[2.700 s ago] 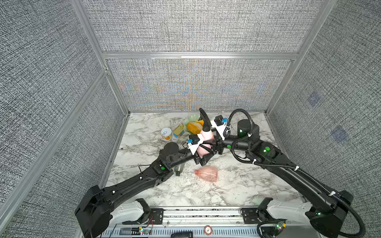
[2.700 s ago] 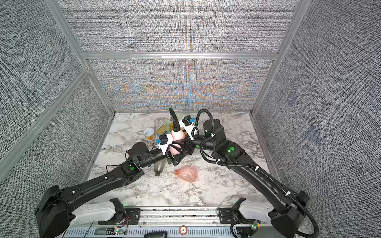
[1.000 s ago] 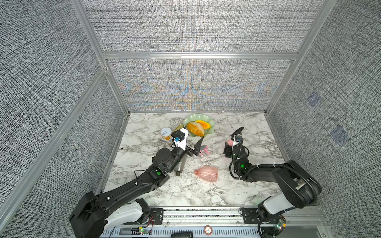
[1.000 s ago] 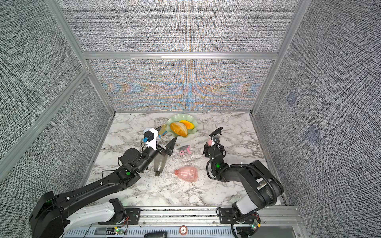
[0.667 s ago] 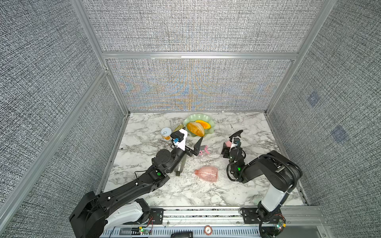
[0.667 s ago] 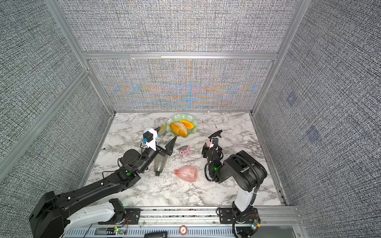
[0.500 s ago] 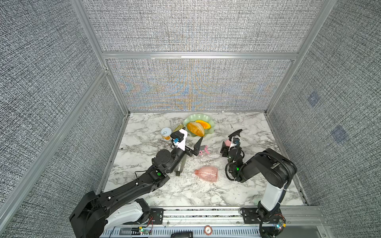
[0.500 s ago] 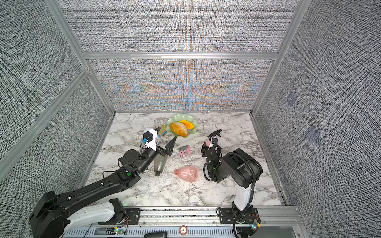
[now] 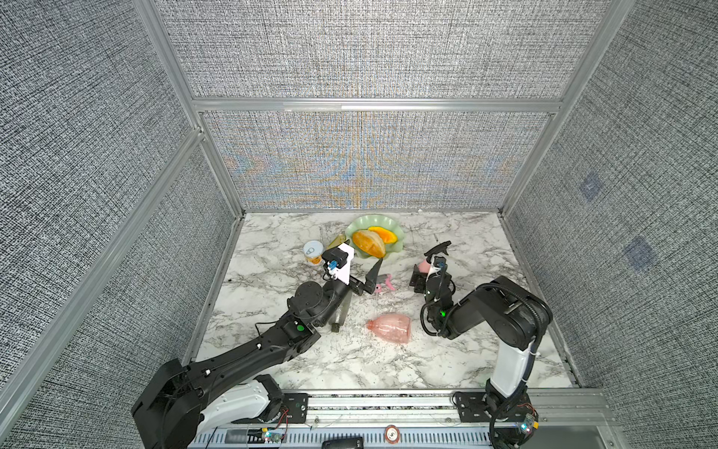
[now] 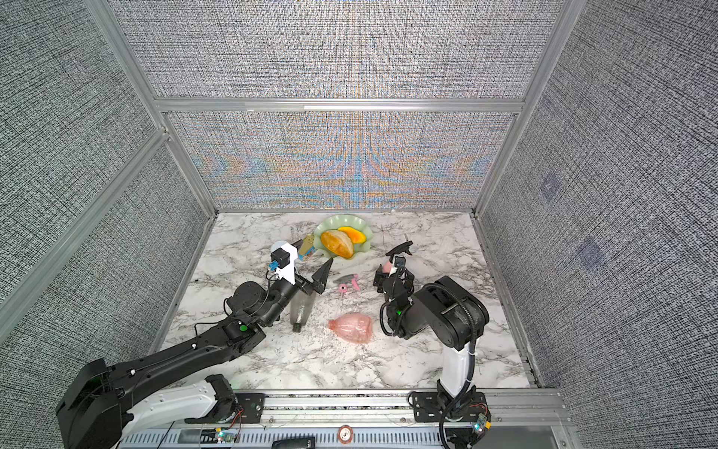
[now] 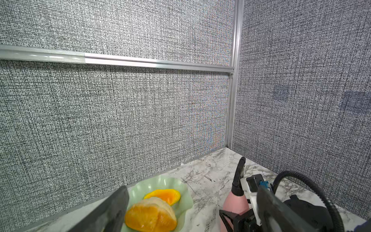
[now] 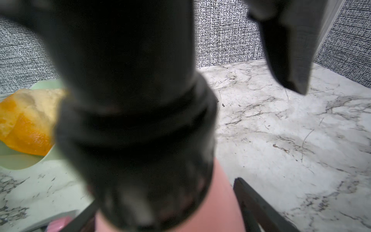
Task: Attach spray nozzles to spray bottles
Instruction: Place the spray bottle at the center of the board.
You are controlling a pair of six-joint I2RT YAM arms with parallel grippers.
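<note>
Plainly, left gripper (image 11: 191, 195) fingers (image 11: 112, 209) spread (empty); right gripper (image 12: 166, 211) fingers (image 12: 259, 206) flank the pink bottle (image 11: 234, 202); grip unclear.

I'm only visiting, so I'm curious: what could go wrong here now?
The right gripper sits close around the upright pink bottle with its black sprayer; pulling away crookedly might tip it. The left gripper, wide open, hangs well above the loose grey-and-pink sprayer and the lying grey bottle; a careless descent could knock either away.

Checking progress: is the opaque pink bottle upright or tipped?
Upright: the pink bottle's neck points up, with the black nozzle on top.
</note>
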